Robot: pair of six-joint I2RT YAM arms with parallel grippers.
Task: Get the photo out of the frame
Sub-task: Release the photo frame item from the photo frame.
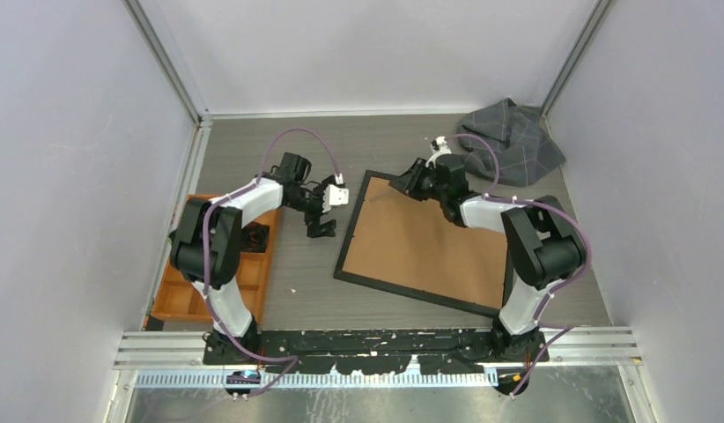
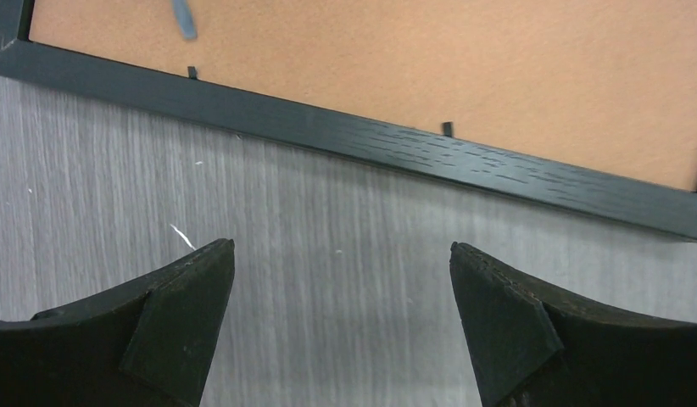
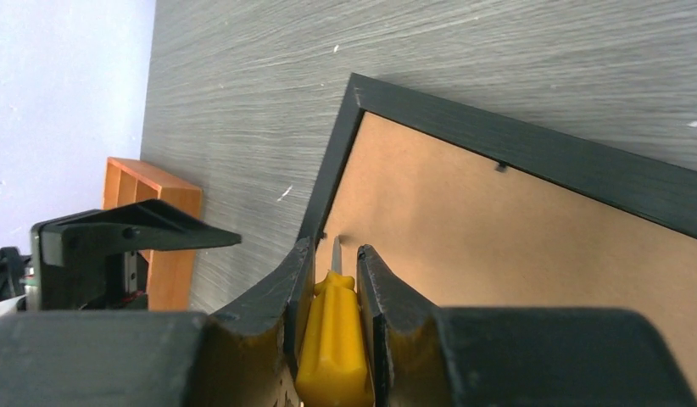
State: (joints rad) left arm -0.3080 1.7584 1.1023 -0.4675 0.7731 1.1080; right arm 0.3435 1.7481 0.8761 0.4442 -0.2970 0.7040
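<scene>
Brown back up, one frame (image 1: 420, 247) flat, right of centre. At its far-left corner, right gripper (image 3: 335, 250) clamped on one yellow screwdriver (image 3: 332, 339). Just left of frame, left gripper (image 2: 341, 254) spread wide. Photo out of sight. One orange tray (image 1: 187, 295) left, one grey cloth (image 1: 513, 137) far right.

Frame (image 2: 464, 159): black, matt, wood-grained. Backing board (image 2: 413, 59): matt brown fibreboard. Bench (image 2: 328, 246): grey wood-grain, smooth. Tool handle (image 3: 332, 339): glossy yellow plastic.
</scene>
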